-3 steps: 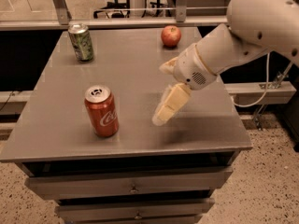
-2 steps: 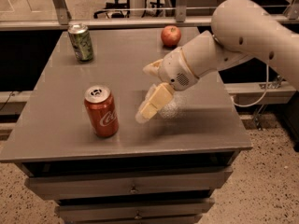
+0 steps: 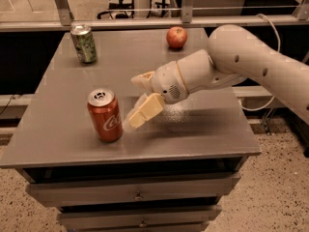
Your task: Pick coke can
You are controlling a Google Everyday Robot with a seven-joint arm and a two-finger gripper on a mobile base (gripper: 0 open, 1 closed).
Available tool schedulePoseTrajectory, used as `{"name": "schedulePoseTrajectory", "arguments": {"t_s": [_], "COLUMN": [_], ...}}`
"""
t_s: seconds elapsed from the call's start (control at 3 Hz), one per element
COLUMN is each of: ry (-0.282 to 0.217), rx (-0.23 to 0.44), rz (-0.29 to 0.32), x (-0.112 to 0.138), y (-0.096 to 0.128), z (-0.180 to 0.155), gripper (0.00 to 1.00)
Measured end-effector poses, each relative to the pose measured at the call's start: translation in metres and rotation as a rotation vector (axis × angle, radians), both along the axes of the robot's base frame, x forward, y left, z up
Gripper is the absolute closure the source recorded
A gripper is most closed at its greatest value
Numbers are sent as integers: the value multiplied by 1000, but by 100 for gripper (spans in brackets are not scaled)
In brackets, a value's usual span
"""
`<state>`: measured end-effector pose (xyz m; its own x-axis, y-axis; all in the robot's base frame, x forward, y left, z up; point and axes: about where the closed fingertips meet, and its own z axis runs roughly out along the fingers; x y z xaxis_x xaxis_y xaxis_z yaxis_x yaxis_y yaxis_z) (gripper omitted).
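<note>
The coke can (image 3: 105,115), red with white script and a silver top, stands upright on the front left part of the grey table (image 3: 203,129). My gripper (image 3: 133,102) is just to the right of the can, low over the table, pointing left at it. Its fingers are open, one cream finger (image 3: 145,111) near the can's right side and the other a little further back. Nothing is held between them, and a small gap shows between the near fingertip and the can.
A green-patterned can (image 3: 84,43) stands at the table's back left. A red apple (image 3: 176,37) sits at the back right. The white arm (image 3: 251,62) reaches in from the right. Drawers lie below the table's front edge; a rail runs behind.
The gripper has moved left across the table towards the coke can and now sits close beside it. The can, green can and apple have not moved.
</note>
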<state>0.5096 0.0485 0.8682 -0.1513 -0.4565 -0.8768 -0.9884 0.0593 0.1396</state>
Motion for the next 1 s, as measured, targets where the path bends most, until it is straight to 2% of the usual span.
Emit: {"name": "schedulePoseTrajectory", "arguments": {"t_s": [0.33,0.67,1.0], "ry": [38,57,68], "rx": [63,105,134], "rz": [39,76,93], "x": [-14,-26,-32], "y": [21,41,52], "z": [-6,-10,-10], "gripper": [0,15,38]}}
